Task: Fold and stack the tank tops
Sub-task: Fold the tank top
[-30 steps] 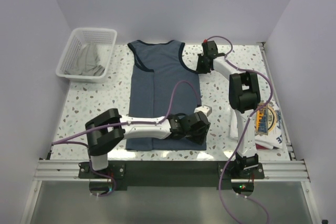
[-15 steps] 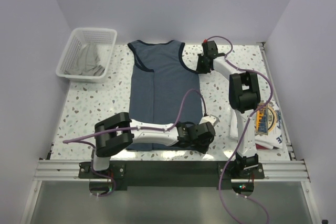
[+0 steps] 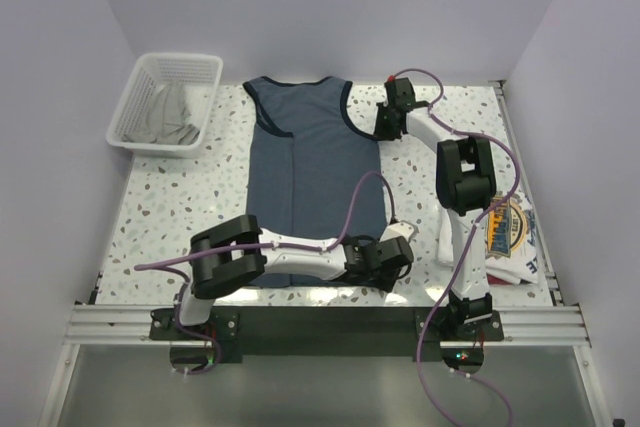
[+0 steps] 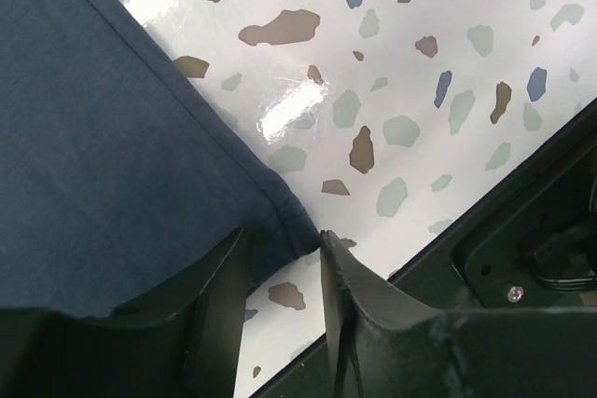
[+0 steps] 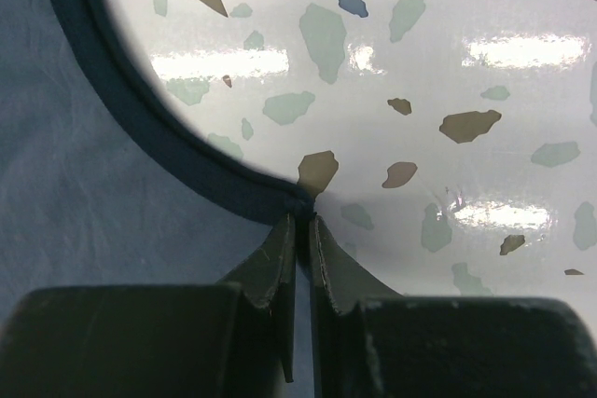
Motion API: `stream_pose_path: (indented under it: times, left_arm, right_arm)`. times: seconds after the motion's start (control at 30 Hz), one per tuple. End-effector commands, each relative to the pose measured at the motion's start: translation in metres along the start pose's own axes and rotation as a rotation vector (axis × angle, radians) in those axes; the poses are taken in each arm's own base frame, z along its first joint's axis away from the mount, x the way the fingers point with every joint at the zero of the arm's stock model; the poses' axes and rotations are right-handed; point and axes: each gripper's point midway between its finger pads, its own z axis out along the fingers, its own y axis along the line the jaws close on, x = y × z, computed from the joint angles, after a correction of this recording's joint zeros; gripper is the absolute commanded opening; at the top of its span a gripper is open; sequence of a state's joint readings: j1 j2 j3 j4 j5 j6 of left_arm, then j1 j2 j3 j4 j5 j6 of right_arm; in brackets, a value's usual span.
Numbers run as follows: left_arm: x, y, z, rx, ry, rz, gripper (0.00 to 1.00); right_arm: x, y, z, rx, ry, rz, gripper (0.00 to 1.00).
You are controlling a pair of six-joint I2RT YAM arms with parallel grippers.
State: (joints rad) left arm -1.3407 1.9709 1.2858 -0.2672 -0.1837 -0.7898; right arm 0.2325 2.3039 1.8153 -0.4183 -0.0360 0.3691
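At the blue top's right edge — two pinch points

Mid-table, the slate-blue tank top lies flat. It looks like thin, limp, light cloth, likely to sag unless held by its stitched edges. The left gripper straddles the near hem corner, fingers apart. The right gripper is pinched together on the navy armhole trim. Far right, the white tank top lies bunched.

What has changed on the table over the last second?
The left gripper swung back toward the near edge and now straddles the near-right hem corner of the blue tank top, jaws open. The right gripper stayed pinched on its armhole trim; white tank top and basket unmoved.
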Motion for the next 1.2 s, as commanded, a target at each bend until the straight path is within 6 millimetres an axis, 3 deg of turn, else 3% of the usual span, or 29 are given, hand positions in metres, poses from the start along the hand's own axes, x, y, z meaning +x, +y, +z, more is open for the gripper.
stream_pose_path:
  times: [0.0,0.17,0.23,0.4,0.83,1.17]
  left_arm:
    - [-0.010,-0.009,0.003,0.009,-0.042,0.018,0.36]
    - [-0.006,-0.007,0.000,0.004,-0.038,0.023,0.07]
    - [-0.009,-0.010,-0.007,0.016,-0.048,0.024,0.00]
    - [-0.006,-0.012,-0.022,0.066,-0.051,0.027,0.00]
    - [-0.015,-0.062,-0.078,0.337,-0.106,0.046,0.00]
    - [-0.015,-0.027,-0.098,0.248,-0.170,-0.053,0.00]
  right_arm:
    - [-0.009,-0.001,-0.009,0.007,-0.025,0.003,0.00]
    - [-0.011,-0.005,-0.011,0.019,-0.031,0.013,0.00]
    - [-0.010,-0.009,-0.013,0.034,-0.024,0.023,0.00]
    - [-0.013,-0.031,-0.022,0.120,-0.026,0.065,0.00]
    - [-0.016,-0.068,-0.062,0.287,-0.069,0.094,0.00]
    - [-0.035,-0.056,-0.085,0.240,-0.146,0.137,0.00]
